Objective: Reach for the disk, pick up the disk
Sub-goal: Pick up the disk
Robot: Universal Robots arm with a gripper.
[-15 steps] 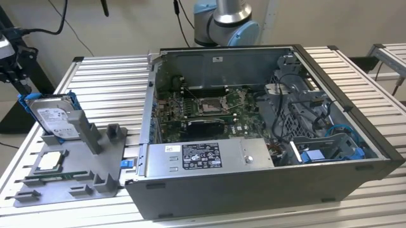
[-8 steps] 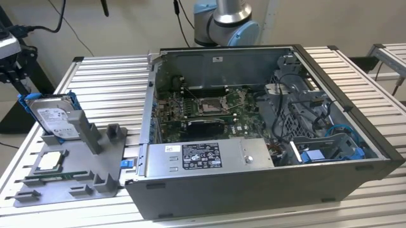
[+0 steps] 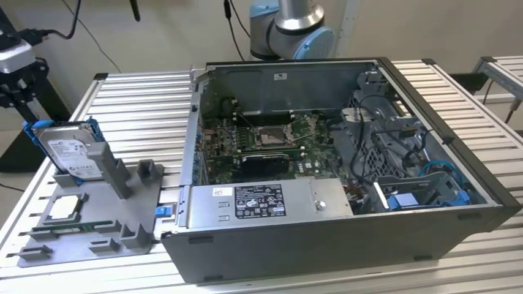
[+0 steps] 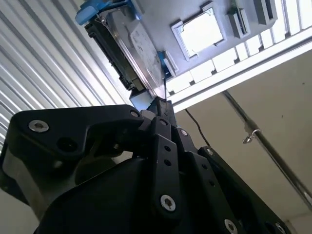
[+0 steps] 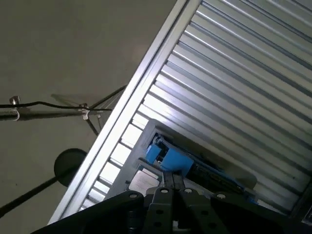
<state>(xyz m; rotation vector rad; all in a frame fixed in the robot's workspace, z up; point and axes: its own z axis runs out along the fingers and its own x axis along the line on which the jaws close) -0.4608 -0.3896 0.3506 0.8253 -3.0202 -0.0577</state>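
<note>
Flat rectangular silver metal disk with blue plastic side rails (image 4: 139,53): not yet grasped, upright in grey plastic holder (image 3: 98,208), ahead of black pincer (image 4: 160,103), fingers together, empty.

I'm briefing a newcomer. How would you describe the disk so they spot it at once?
Beside the open computer case, on the exterior view's left, a grey holder sits on the slatted table. The disk stands tilted at its far end. Unlike the small square chip lying flat nearby, it is silver with a white label and blue side rails.
</note>
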